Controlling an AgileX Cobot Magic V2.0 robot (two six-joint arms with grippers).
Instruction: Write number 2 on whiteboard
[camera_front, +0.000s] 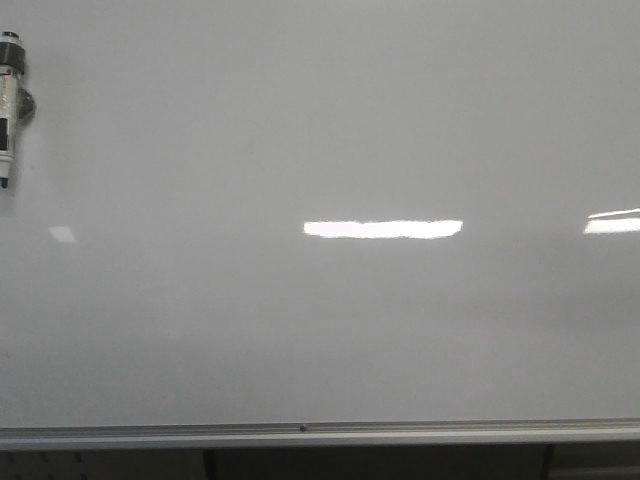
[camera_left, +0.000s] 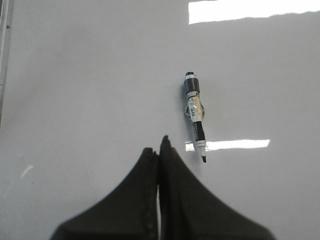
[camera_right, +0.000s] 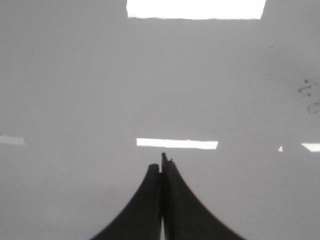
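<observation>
The whiteboard (camera_front: 320, 130) fills every view, glossy white-grey, with a silver rail (camera_front: 320, 433) along its near edge. No digit 2 shows on it. A black-and-white marker (camera_front: 9, 105) lies uncapped at the board's far left; in the left wrist view the marker (camera_left: 195, 114) lies just ahead and to one side of my left gripper (camera_left: 160, 145), which is shut and empty. My right gripper (camera_right: 161, 162) is shut and empty over bare board. Neither gripper shows in the front view.
Bright rectangular light reflections (camera_front: 382, 229) lie on the board. Faint dark smudges (camera_right: 306, 92) mark the board in the right wrist view. The board's metal edge (camera_left: 5, 45) shows in the left wrist view.
</observation>
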